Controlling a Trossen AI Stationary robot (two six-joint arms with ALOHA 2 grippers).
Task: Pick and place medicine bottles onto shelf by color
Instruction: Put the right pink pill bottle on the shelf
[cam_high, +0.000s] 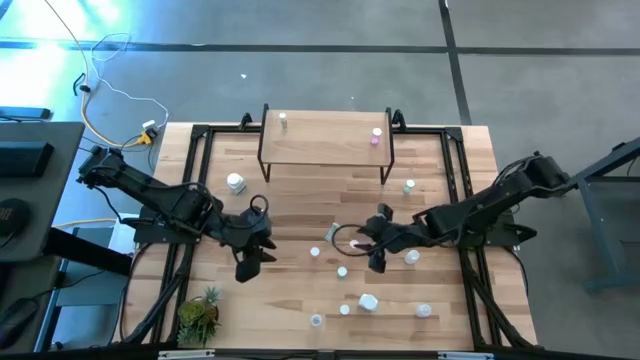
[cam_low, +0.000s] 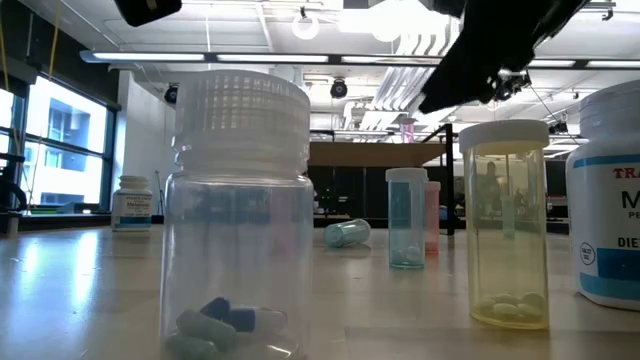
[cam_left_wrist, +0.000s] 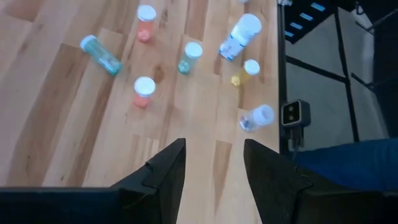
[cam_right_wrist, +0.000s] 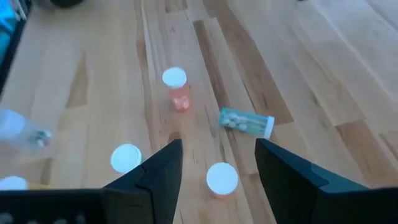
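Two empty grippers, fingers apart: right gripper (cam_high: 377, 262) is hovering mid-frame over loose medicine bottles (cam_high: 343, 271), likely clipping neighbours going down, shelf (cam_high: 325, 140) waiting at top centre, left gripper (cam_high: 247, 268) idling.

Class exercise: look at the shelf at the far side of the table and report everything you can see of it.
The shelf is a low rectangular board of light wood on thin black legs, standing on the tabletop at its far edge, midway between the two arms. Two bottles stand upright on top: a white one near the left end and a pink one near the right end. The rest of its top is bare. Neither gripper touches it.
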